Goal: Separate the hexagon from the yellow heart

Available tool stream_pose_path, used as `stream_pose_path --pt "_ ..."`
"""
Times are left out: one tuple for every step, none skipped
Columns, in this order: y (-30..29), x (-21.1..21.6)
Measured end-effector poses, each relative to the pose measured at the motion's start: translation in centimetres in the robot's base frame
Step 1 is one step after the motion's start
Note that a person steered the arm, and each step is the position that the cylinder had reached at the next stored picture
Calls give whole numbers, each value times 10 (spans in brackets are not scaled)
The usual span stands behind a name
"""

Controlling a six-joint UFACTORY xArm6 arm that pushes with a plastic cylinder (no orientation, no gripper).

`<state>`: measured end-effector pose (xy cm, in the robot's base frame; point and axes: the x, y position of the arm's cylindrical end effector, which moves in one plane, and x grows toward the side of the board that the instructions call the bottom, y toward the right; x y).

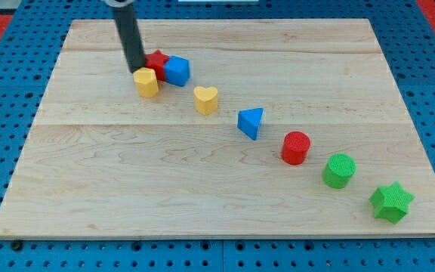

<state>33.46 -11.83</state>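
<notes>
Upright rod, no jaws, my tip (137, 70) touching yellow hexagon (146, 82), yellow heart (206, 99) nearby

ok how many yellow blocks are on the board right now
2. The yellow hexagon sits at the view's upper left, right by my tip; the yellow heart lies to its right, apart. None seem hidden.

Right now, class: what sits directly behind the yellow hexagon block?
Behind the yellow hexagon stand my tip and a red block, partly covered; its shape is a star.
</notes>
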Motion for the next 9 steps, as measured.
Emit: stream_pose_path --pt "-24 41" --pt "18 101" --pt "64 147" --pt "18 100" --pt "29 74" --pt "82 74" --pt "100 102" --pt "100 155" --pt "101 127"
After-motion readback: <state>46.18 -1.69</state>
